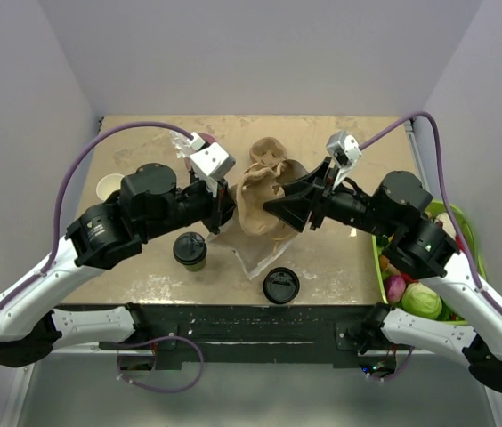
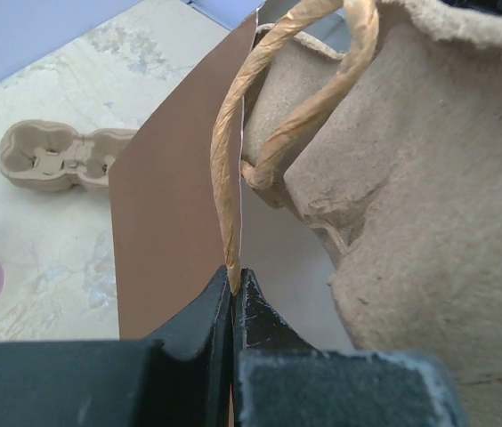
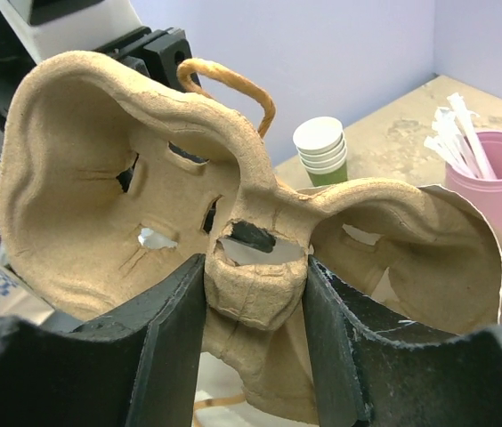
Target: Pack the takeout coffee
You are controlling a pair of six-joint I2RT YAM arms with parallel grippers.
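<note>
- takeout coffee [image 1: 190,250]: stands upright on the table with its lid on, just in front of the left forearm and near the paper bag [image 2: 171,240]. Neither tool touches it.
- left gripper [image 2: 233,286]: clenched on the bag's twisted paper handle [image 2: 226,178], holding that side up.
- right gripper [image 3: 253,286]: jaws part-spread, clamped on the middle post of the pulp cup carrier [image 3: 82,178], which is at the bag's opening. How far in it sits, can't tell.
- loose black lid [image 1: 280,285]: on the table toward the front edge. Not the target.
- Handling, my guess: the paper wall is soft and dents under a hard squeeze. Weight unknown, since I can't see if it's filled. The plastic lid is slick and could pop off.
- Best hold: the sidewall just under the lid rim, light squeeze, kept upright. Pinching the lid looks risky.
</note>
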